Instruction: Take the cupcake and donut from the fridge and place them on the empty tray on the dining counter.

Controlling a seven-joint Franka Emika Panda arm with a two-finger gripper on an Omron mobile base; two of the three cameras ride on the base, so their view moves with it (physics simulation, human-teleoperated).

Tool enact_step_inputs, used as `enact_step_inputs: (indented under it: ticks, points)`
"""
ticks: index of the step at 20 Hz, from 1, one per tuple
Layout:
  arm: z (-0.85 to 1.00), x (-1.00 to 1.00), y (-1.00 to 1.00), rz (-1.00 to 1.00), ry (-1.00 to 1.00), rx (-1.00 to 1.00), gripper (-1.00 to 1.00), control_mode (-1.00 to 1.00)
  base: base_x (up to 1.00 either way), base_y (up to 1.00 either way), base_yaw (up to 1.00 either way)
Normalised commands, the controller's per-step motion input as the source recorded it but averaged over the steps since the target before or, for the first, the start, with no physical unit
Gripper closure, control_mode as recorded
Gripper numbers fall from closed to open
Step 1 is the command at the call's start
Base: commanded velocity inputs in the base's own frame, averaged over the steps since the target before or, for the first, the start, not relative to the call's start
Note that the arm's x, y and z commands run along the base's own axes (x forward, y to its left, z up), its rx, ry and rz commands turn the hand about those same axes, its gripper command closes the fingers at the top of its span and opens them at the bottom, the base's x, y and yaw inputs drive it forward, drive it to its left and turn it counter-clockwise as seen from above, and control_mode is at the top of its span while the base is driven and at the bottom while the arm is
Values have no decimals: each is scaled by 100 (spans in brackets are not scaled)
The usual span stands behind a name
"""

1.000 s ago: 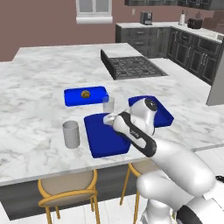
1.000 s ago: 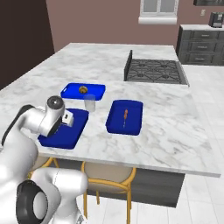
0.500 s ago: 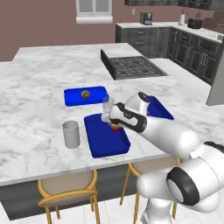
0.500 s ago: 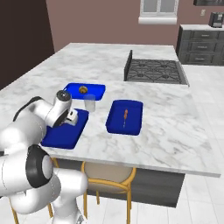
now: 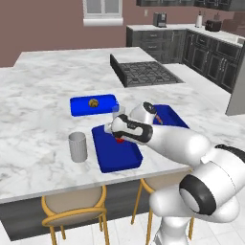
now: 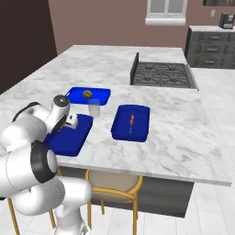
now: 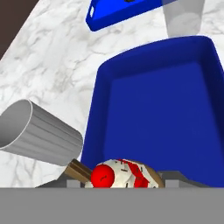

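The cupcake (image 7: 117, 174), white frosting with a red topping, sits between my fingertips in the hand view. My gripper (image 5: 119, 135) is shut on it, low over the near half of the empty deep-blue tray (image 5: 117, 154) on the marble dining counter (image 5: 38, 143). From the right base view the gripper (image 6: 69, 122) hangs over the same tray (image 6: 69, 137). In the hand view the tray's bare floor (image 7: 162, 109) lies just beyond the cupcake. The donut and the edge of the fridge are in view.
A grey ribbed cup (image 5: 77, 147) stands just left of the tray, and a clear glass (image 5: 118, 112) behind it. A blue tray with a small brown piece (image 5: 93, 104) lies farther back. Another blue tray (image 6: 131, 123) holds a thin orange item. A cooktop (image 5: 143, 72) is set into the counter.
The arm's links have swung round and the hand has rolled, while the gripper has stayed over the tray with the cupcake in it.
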Motion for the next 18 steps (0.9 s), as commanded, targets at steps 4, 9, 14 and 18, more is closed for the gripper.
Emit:
enact_step_inputs:
  ticks: [4, 9, 14, 18]
  points:
    - [-24, 6, 17, 1, -21, -3, 100, -100, 0, 0, 0]
    - [-7, 15, 0, 0, -2, 0, 100, -100, 0, 0, 0]
    - [-8, 12, 0, 0, 0, 0, 100, -100, 0, 0, 0]
    - [-7, 11, 0, 0, 0, 0, 100, -100, 0, 0, 0]
